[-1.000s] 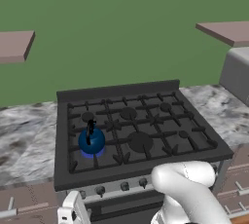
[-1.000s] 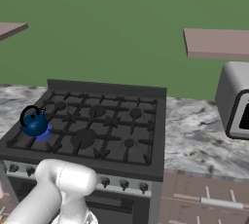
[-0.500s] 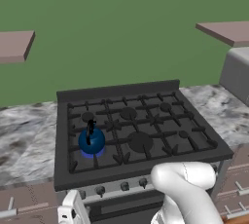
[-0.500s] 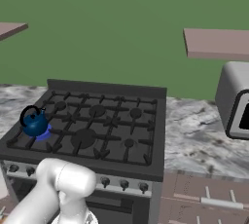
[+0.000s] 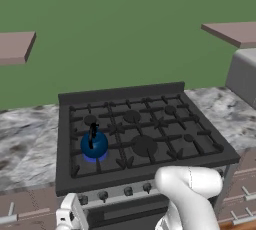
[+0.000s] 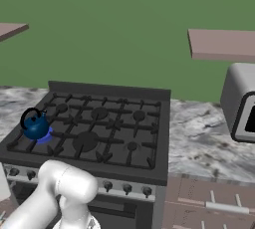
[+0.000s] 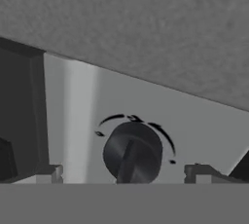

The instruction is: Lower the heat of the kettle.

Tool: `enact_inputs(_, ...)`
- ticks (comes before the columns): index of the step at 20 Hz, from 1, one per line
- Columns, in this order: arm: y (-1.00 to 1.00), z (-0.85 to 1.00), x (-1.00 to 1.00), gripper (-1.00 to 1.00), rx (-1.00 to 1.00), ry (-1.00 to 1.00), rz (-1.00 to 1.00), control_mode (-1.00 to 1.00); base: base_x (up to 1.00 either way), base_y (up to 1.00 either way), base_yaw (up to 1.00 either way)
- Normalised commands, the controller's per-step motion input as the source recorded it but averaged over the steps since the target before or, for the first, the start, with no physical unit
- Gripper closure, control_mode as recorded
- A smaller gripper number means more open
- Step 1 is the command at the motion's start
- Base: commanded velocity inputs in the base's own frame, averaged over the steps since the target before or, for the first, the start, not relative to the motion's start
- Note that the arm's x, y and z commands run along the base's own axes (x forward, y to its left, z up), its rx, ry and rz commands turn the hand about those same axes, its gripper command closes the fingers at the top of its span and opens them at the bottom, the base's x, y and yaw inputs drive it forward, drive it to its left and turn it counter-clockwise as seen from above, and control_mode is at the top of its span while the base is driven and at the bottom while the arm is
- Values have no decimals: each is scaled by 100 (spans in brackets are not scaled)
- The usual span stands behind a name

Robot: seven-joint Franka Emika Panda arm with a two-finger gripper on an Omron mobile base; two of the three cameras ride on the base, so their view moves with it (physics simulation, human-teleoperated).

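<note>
Stove (image 5: pixel 150 99): black gas range with dark grates, set into the marbled desk (image 5: pixel 25 139); I place everything else against it.
Kettle (image 5: pixel 94 144): small glossy blue one with a thin black upright handle, on the stove's front-left burner, seen again in the right base view (image 6: pixel 35 126); a blue glow shows under it on the grate.
Knob row (image 5: pixel 128 191): small dark knobs along the stove's grey front panel, below the grates.
Knob before me (image 7: pixel 132 153): round dark knob on the stove's front panel, with a raised bar across it and dark tick marks arcing above it; it sits close up in the hand view.
My end effector (image 7: pixel 124 175): right at the stove's front panel, my two finger tips (image 7: pixel 47 173) standing wide apart on either side of the knob; I cannot tell whether either tip touches it, and I have hold of nothing that I can see.
Toaster oven (image 6: pixel 241 103): grey box on the desk, well to the right of the stove.
</note>
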Motion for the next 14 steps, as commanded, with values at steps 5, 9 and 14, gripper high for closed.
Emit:
enact_inputs(5, 13, -28, 8, -100, 0, -1, 2, -100, 0, 0, 0)
enact_inputs(9, 3, -16, 5, -100, 0, -3, 2, -100, 0, 0, 0)
enact_inputs(14, -2, 0, 1, -100, 0, -7, 1, -100, 0, 0, 0)
